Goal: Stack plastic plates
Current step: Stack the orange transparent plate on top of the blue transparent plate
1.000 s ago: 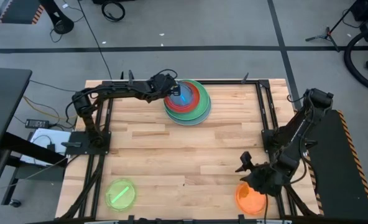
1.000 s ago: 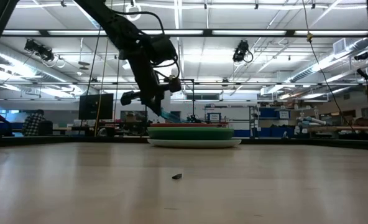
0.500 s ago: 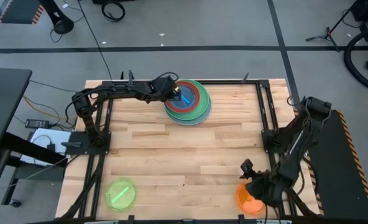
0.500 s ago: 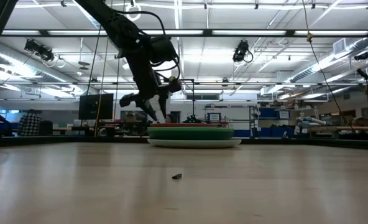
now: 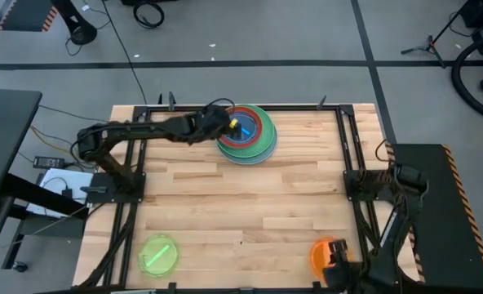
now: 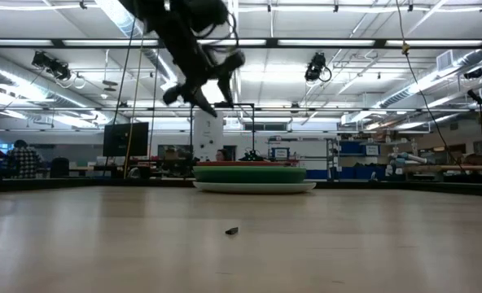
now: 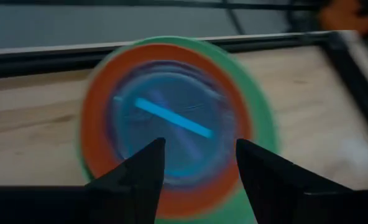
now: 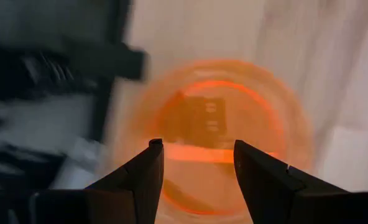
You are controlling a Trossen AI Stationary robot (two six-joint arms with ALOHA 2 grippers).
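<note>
A stack of plastic plates point(image 5: 256, 145) stands at the table's far middle, with green and orange-red rims showing and a small cyan plate point(image 7: 171, 124) lying flat on top. My left gripper point(image 5: 225, 125) hangs open, raised above the stack's left edge point(image 6: 194, 88), touching nothing. A small lime plate point(image 5: 158, 253) lies flat at the near left. A small orange plate point(image 5: 323, 253) lies flat at the near right. My right gripper point(image 8: 199, 152) stands open over the orange plate near the table's front edge point(image 5: 339, 261). It does not touch the plate.
A dark metal frame point(image 5: 346, 139) runs along the table's left, right and far sides. A small dark scrap point(image 6: 232, 231) lies on the wood in the middle. Bare wood point(image 5: 241, 204) lies between the stack and the two near plates.
My left gripper has opened and let go of the cyan plate, which now lies flat on the stack. It has then risen. My right gripper has moved toward the near edge, over the orange plate, staying open.
</note>
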